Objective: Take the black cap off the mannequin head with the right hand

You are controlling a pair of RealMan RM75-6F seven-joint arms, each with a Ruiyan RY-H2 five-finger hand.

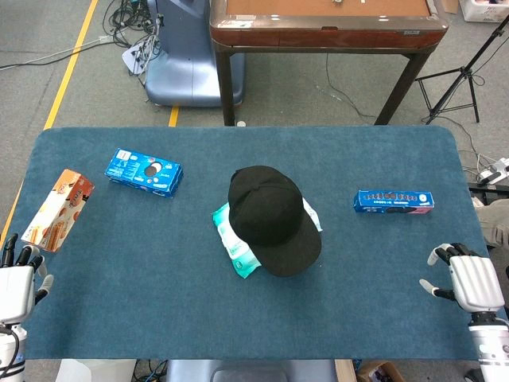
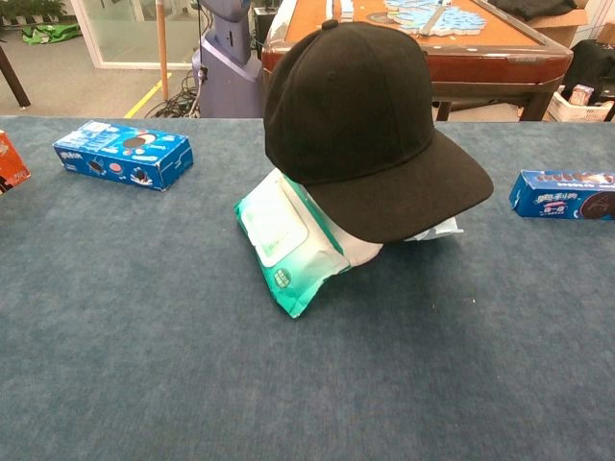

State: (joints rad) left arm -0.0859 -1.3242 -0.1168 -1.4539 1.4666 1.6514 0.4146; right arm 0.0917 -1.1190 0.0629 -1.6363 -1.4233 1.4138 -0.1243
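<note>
The black cap stands in the middle of the blue table, brim toward me, hiding whatever it sits on; no mannequin head shows. Under its front lies a green and white wipes pack. My right hand hovers above the table's near right edge, fingers spread, holding nothing, well to the right of the cap. At the near left corner my left hand is also spread and empty. Neither hand shows in the chest view.
A blue cookie box lies at the back left, an orange box at the far left, another blue cookie box at the right. A wooden table stands behind.
</note>
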